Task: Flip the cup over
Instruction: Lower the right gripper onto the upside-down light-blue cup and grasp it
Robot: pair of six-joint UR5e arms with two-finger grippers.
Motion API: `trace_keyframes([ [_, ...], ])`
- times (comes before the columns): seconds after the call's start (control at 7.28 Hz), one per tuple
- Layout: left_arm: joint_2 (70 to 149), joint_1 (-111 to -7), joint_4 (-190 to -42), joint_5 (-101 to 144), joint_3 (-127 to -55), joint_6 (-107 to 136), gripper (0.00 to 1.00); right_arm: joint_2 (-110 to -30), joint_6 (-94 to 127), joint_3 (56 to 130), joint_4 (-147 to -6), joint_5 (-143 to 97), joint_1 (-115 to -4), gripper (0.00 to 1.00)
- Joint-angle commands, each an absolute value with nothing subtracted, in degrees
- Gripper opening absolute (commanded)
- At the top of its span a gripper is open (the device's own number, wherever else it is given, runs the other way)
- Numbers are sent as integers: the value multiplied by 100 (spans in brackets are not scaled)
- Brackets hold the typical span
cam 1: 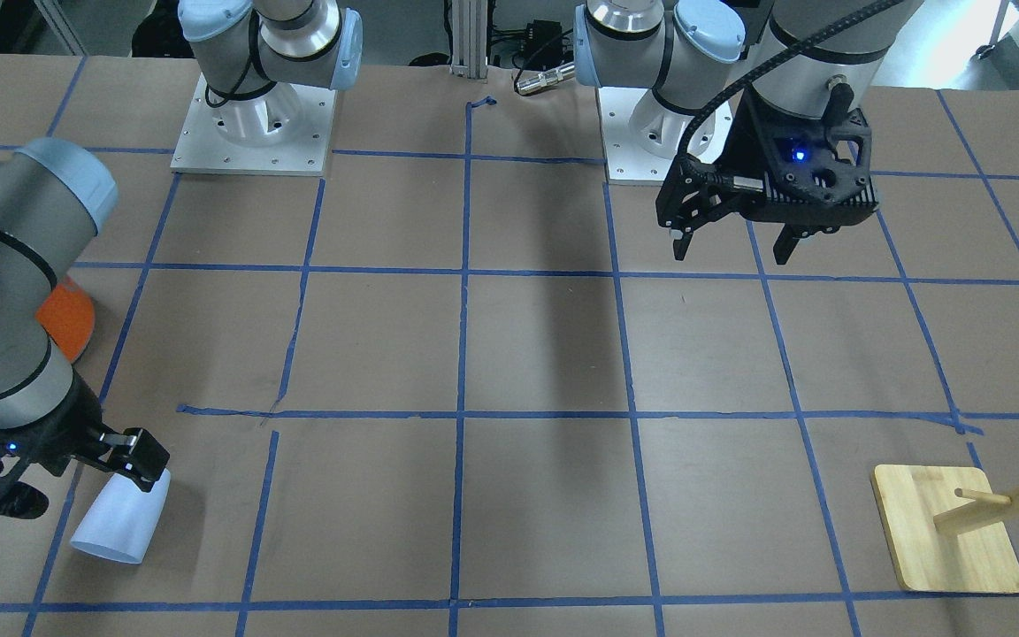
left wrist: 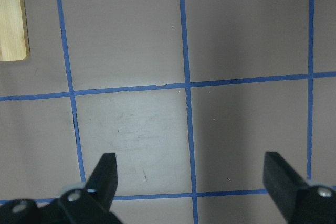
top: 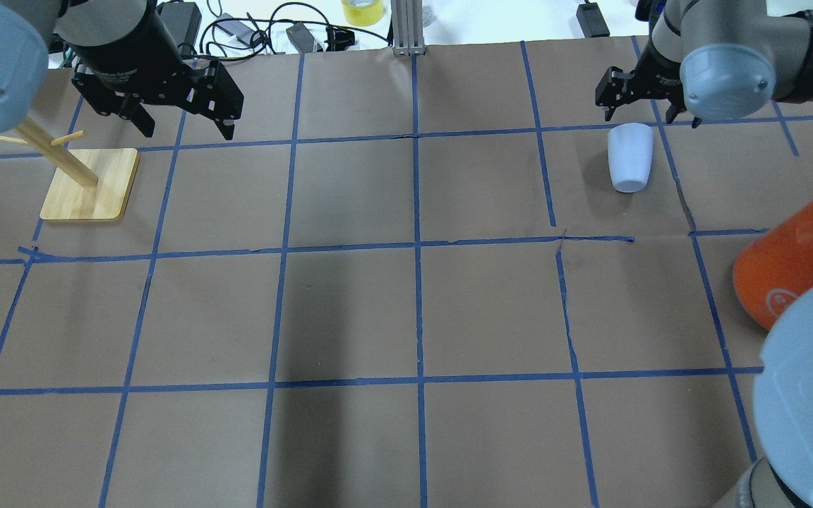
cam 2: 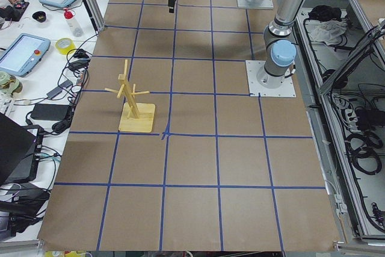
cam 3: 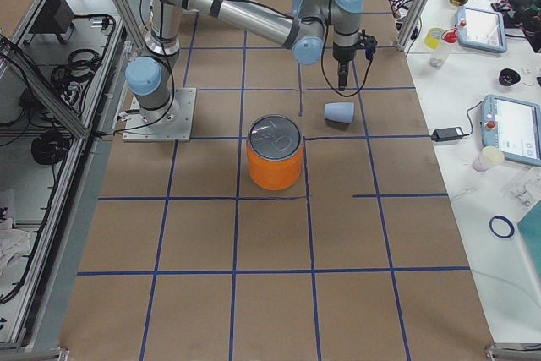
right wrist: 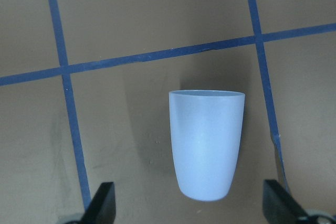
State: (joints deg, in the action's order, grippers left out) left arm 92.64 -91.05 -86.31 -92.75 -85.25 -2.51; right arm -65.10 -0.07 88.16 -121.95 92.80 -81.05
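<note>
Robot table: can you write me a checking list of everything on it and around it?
Surface: brown table with a blue tape grid; the tape is wrinkled in spots.
Job's things: cup lying on its side, not yet flipped.
Clutter: orange canister with a metal lid, upright; wooden peg rack.
Grippers: right gripper open, fingers spread wider than the cup's narrow end, not gripping; left gripper open over bare table.
Cables: black cable along the left wrist; loose leads beyond the table's far edge.
Surroundings: screen pendant and yellow tape roll on the side bench.
</note>
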Motion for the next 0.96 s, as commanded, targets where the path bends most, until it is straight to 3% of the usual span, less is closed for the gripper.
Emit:
trace_keyframes([
  [0.0, 9264, -9105, -8631, -9273, -8525, -246, 100, -6032, 52, 8824, -12663, 9334, -8008, 100],
  [0.82, 9264, -9105, -8631, -9272, -8525, -246, 100, -5301, 97, 8824, -13104, 9334, -7901, 100],
])
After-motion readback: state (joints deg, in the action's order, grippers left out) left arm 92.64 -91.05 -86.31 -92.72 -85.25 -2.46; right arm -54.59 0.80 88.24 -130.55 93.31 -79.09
